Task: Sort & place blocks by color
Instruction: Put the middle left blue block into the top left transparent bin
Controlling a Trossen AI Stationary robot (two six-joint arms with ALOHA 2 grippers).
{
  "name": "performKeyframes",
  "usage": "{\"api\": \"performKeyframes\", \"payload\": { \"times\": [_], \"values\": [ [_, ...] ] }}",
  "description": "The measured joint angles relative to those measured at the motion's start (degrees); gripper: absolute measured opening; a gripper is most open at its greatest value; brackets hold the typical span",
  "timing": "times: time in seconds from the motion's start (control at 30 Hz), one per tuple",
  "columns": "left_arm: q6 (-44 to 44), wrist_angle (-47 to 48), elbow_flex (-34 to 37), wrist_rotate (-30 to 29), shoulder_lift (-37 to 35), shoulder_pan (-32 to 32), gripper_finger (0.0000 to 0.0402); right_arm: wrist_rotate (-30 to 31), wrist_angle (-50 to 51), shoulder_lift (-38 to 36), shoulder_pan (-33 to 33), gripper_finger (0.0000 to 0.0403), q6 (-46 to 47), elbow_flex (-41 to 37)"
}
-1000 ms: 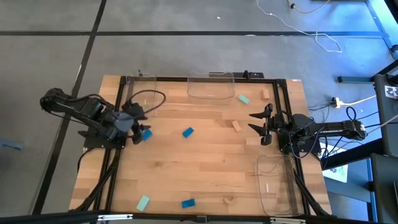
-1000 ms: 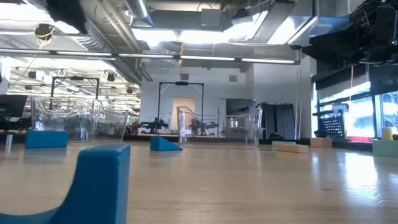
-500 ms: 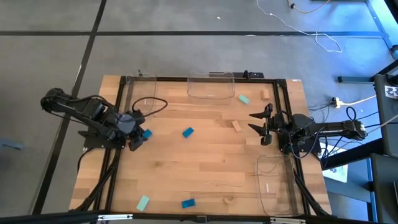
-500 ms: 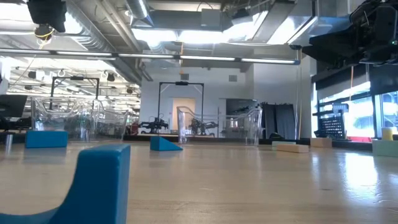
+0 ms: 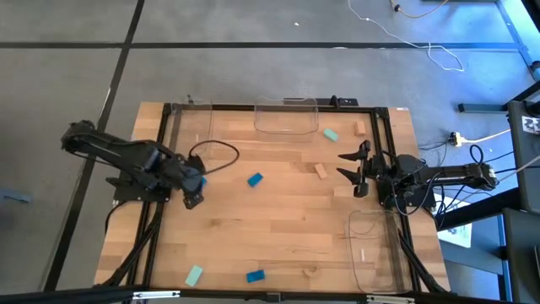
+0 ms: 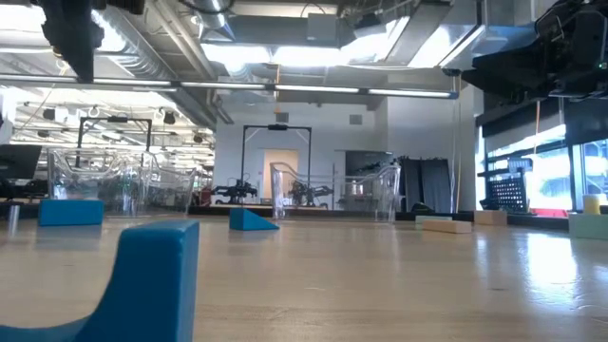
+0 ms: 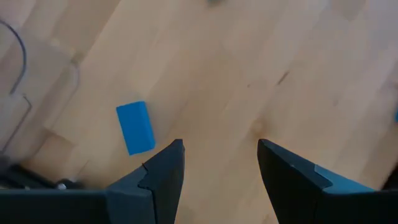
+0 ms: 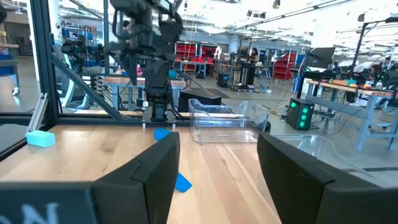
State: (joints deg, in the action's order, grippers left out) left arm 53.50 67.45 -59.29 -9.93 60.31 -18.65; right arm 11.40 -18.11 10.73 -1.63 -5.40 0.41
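Note:
My left gripper [image 5: 193,194] [image 7: 219,163] hovers open and empty over the table's left part. A bright blue block [image 7: 135,127] [image 5: 202,180] lies flat on the wood just beside one finger, outside the gap. More blocks lie flat on the table: blue ones [image 5: 255,179] [image 5: 255,275], mint ones [image 5: 330,134] [image 5: 194,274] and tan ones [image 5: 321,171] [image 5: 360,129]. My right gripper [image 5: 348,165] [image 8: 217,155] waits open and empty at the right, fingers pointing toward the table's left.
Clear plastic trays stand at the far edge [image 5: 287,116], the far left [image 5: 192,127] and the near right [image 5: 372,250], this last with a small tan piece inside. A black cable loop [image 5: 215,156] trails by the left arm. A dark frame rims the table.
My left gripper has swung toward the table's near edge and a little toward its right, staying open. The blue block beside it lies where it did. The cable loop has shifted to the right with the arm.

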Motion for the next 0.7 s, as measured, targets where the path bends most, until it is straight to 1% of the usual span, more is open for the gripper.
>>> {"api": "performKeyframes", "payload": {
  "times": [0.2,0.3,0.4,0.5,0.7],
  "values": [
    [16.1,-1.5,0.0,-0.1,8.4,1.4,0.0195,0.0,0.0,0.0,0.0,0.0217,-0.2,0.0],
    [21.3,-1.5,0.0,0.0,12.9,2.2,0.0195,0.0,0.0,0.0,0.0,0.0217,-0.2,0.0],
    [22.3,-1.4,0.0,-0.1,17.2,3.4,0.0195,0.0,0.0,0.0,0.0,0.0217,-0.2,0.0],
    [20.0,-0.6,0.0,-0.7,21.5,4.5,0.0195,0.0,0.0,0.0,0.0,0.0217,-0.6,0.0],
    [18.9,-0.1,0.0,-2.5,29.2,6.6,0.0195,0.0,-0.2,0.0,0.0,0.0217,-1.5,0.0]
  ]
}}
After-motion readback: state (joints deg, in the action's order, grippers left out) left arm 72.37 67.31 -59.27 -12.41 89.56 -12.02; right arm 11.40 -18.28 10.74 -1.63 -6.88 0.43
